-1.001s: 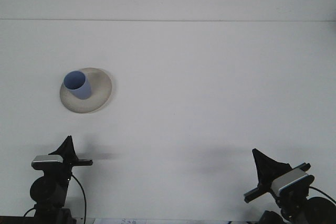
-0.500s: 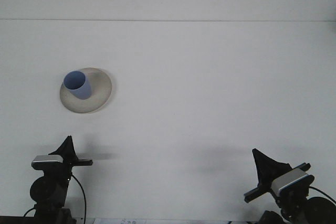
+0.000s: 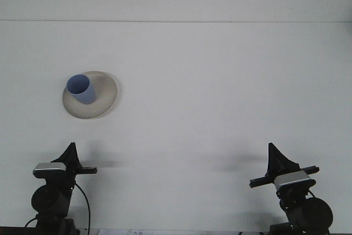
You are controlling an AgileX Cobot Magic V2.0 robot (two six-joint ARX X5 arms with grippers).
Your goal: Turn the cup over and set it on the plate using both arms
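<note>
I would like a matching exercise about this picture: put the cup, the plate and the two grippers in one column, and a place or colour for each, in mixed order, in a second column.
Column 1
1. cup
2. plate
3. left gripper
4. right gripper

Column 2
A. bottom right, near the table edge
B. blue, mouth up, standing on the plate
C. bottom left, below the plate
D. pale beige, round, on the left half of the table

Pairs: 1-B, 2-D, 3-C, 4-A

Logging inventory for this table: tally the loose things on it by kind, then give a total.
Blue cup: 1
Pale plate: 1
Total: 2
</note>
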